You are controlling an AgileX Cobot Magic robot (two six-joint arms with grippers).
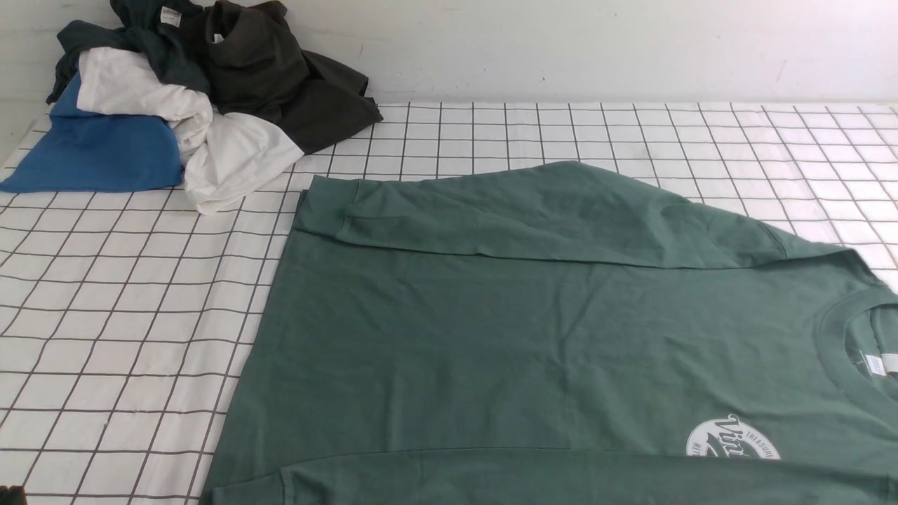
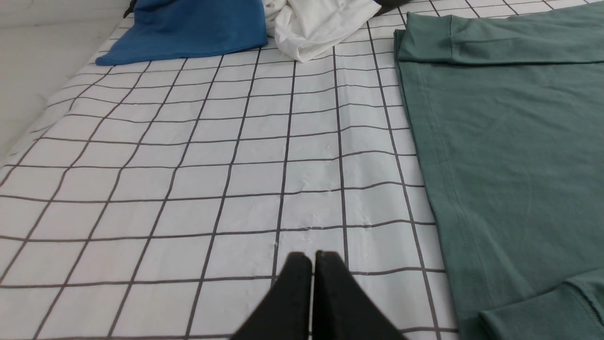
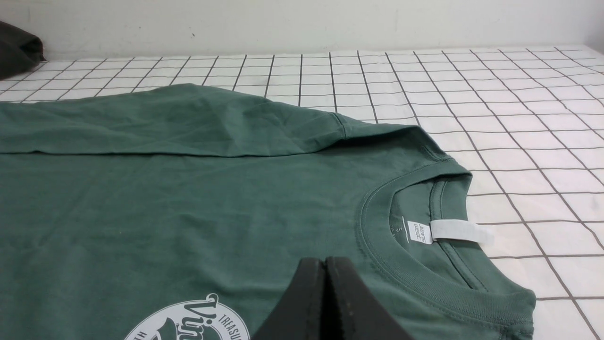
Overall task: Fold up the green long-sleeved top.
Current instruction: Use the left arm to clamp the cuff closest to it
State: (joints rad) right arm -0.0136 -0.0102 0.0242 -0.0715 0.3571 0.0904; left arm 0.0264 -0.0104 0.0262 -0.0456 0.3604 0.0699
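The green long-sleeved top (image 1: 491,337) lies flat on the checked table, neck (image 1: 852,351) to the right, round white logo (image 1: 733,438) near the front. Its far sleeve (image 1: 533,214) is folded across the body. A near sleeve lies along the front edge (image 1: 491,477). My left gripper (image 2: 313,257) is shut and empty over bare cloth, left of the top's hem (image 2: 424,165). My right gripper (image 3: 325,262) is shut and empty above the chest, between the logo (image 3: 188,323) and the collar (image 3: 391,250) with its white tag (image 3: 448,231). Only a bit of my left gripper shows in the front view.
A pile of other garments sits at the far left corner: blue (image 1: 98,151), white (image 1: 210,151), dark teal (image 1: 151,35) and dark brown-olive (image 1: 280,77). The checked tablecloth (image 1: 126,315) stretches left of the top, and its left edge (image 2: 28,137) drops off. A white wall stands behind.
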